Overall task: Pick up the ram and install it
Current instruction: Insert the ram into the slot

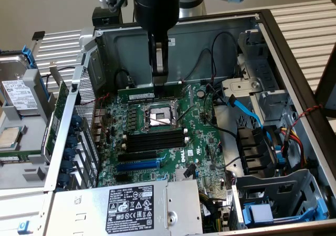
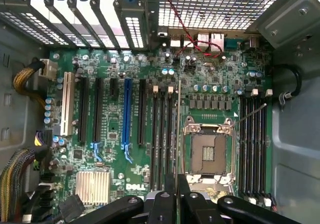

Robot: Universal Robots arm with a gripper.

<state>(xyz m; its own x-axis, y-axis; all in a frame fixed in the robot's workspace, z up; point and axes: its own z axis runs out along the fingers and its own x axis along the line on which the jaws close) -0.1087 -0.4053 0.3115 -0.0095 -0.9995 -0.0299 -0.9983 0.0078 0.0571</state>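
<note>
The ram (image 1: 135,94) is a long green stick with a white label, held level above the motherboard (image 1: 202,141) inside the open computer case. My gripper (image 1: 159,81) reaches down from above and is shut on its middle. In the wrist view the ram (image 2: 178,124) shows edge-on as a thin line running out from between my black fingers (image 2: 167,200). It hangs over the strip between a bank of black memory slots (image 2: 164,134) and the open CPU socket (image 2: 207,151). In the exterior view the empty black memory slots (image 1: 156,139) lie in front of the CPU socket (image 1: 157,115).
A second bank of memory slots (image 2: 252,144) lies on the socket's other side. The blue expansion slot (image 1: 137,165) and the power supply (image 1: 131,204) sit nearer the camera. A blue cable (image 1: 245,110) and drive cages stand at the exterior view's right, a hard drive (image 1: 18,91) at its left.
</note>
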